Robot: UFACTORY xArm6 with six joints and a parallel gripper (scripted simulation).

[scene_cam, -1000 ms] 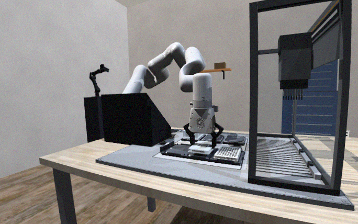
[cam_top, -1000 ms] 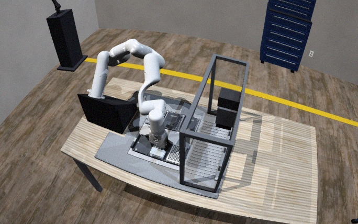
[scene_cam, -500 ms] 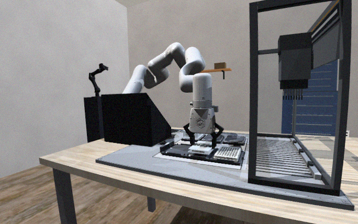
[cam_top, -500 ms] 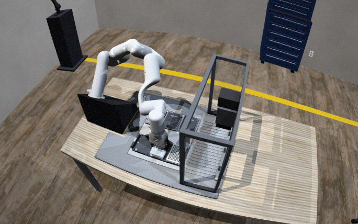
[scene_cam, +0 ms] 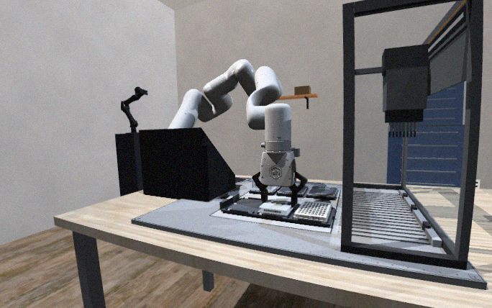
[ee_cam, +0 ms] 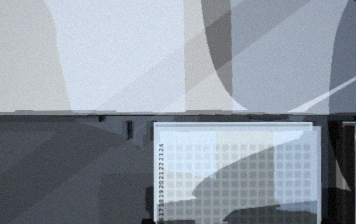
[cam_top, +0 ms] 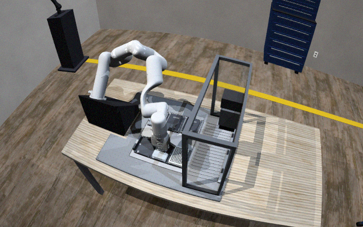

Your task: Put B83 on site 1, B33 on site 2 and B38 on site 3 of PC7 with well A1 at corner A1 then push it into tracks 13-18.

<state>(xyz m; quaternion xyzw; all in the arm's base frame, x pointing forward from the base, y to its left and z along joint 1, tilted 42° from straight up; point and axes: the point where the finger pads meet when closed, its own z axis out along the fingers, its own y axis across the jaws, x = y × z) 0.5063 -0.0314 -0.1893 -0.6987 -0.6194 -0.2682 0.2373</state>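
My gripper (scene_cam: pixel 278 201) points straight down over the black carrier PC7 (scene_cam: pixel 250 209), which lies on the apron in front of the rails. It is shut on the white 384-well plate B33 (scene_cam: pixel 275 209), held by its sides low over the carrier's middle site; I cannot tell whether it rests there. The plate fills the lower right of the wrist view (ee_cam: pixel 235 170), with column numbers along its left edge. The 96-well plate B38 (scene_cam: pixel 313 210) sits on the carrier site nearest the rails. The carrier site on the other side (ee_cam: pixel 75 170) is bare. In the top view the held plate (cam_top: pixel 160 155) shows under the gripper (cam_top: pixel 160 149).
The row of nests (scene_cam: pixel 290 190) stands just behind the carrier. The dark instrument frame (scene_cam: pixel 406 137) with the loading rails (scene_cam: pixel 384 214) stands to the right, with a pipetting head (scene_cam: pixel 404 83) above. A black box (scene_cam: pixel 181 163) at the arm's base stands to the left.
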